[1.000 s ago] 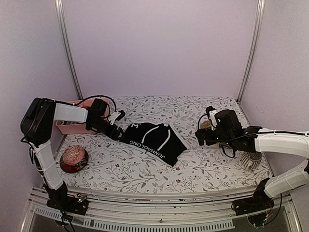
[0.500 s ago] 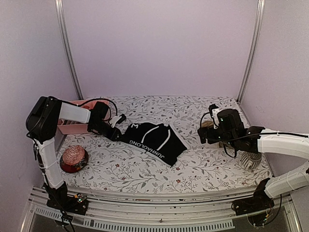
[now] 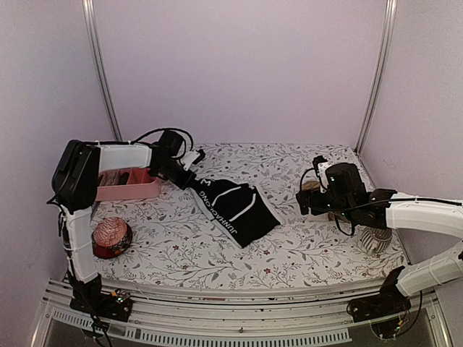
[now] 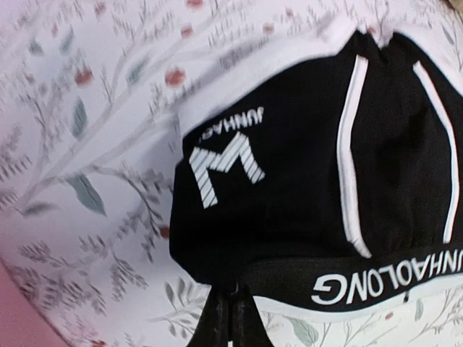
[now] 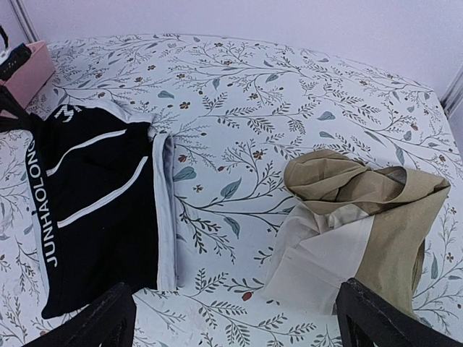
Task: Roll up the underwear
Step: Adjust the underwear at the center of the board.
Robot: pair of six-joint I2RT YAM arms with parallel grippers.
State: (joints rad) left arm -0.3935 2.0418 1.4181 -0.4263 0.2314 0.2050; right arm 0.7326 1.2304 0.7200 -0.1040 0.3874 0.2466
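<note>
The black underwear (image 3: 235,206) with white lettering on its waistband lies mid-table on the flowered cloth, its far-left corner lifted. My left gripper (image 3: 192,179) is shut on that corner. In the left wrist view its fingers (image 4: 231,318) pinch the black underwear (image 4: 289,166) at the waistband's end. The tan underwear (image 5: 362,224) lies crumpled at the right, with a pale band showing. My right gripper (image 5: 239,322) hovers just in front of it, open, with nothing between its fingers. From above, the right gripper (image 3: 307,204) hides most of the tan underwear (image 3: 310,186).
A pink basket (image 3: 123,184) stands at the back left, under the left arm. A reddish patterned bowl (image 3: 110,237) sits at the front left. A silvery ribbed object (image 3: 372,242) sits at the right, below the right arm. Walls close the table on three sides.
My left gripper shut on the black underwear's corner, then rose and moved back and right with it, so the garment now looks narrower. The right arm hardly moved.
</note>
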